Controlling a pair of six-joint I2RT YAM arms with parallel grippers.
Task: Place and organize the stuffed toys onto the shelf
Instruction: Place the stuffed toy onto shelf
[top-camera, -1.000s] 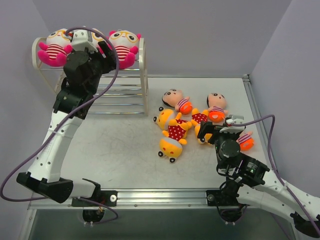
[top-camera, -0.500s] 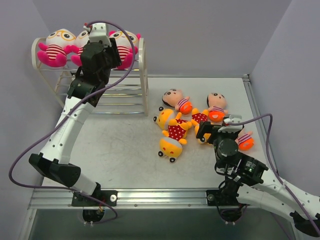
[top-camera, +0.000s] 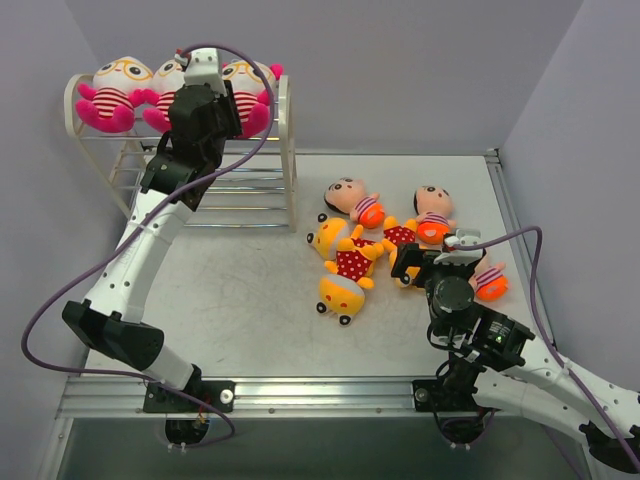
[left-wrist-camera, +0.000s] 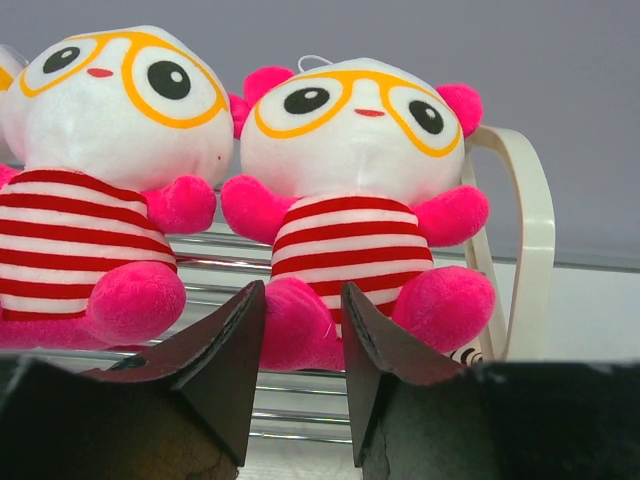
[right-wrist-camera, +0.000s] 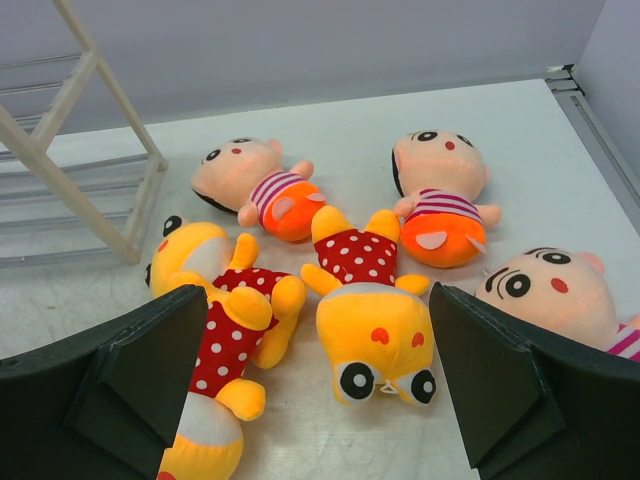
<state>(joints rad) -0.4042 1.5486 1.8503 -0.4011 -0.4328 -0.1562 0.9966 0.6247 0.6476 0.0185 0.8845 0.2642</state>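
Observation:
Three pink stuffed toys sit on the top tier of the shelf (top-camera: 290, 150): left (top-camera: 110, 95), middle (top-camera: 162, 95) and right (top-camera: 252, 88). My left gripper (top-camera: 215, 100) hovers between the middle and right ones. In the left wrist view its narrowed jaws flank a foot (left-wrist-camera: 295, 320) of the right pink toy (left-wrist-camera: 350, 150); contact is unclear. My right gripper (right-wrist-camera: 318, 300) stands wide open over an upside-down yellow toy (right-wrist-camera: 380, 345) on the table. Nearby lie two other yellow toys (right-wrist-camera: 225, 320) and three peach-faced toys (right-wrist-camera: 265, 185) (right-wrist-camera: 440, 200) (right-wrist-camera: 550, 290).
The shelf's lower tiers (top-camera: 240, 185) hold nothing I can see. All the loose toys cluster at mid-right of the table (top-camera: 230, 290), including a yellow one (top-camera: 340, 297) nearest the front. A metal rail (top-camera: 320, 392) runs along the near edge, and grey walls close in the sides.
My left gripper has moved right from over the middle pink toy toward the right one, uncovering more of the middle toy, and its jaws have narrowed. The right arm has barely moved.

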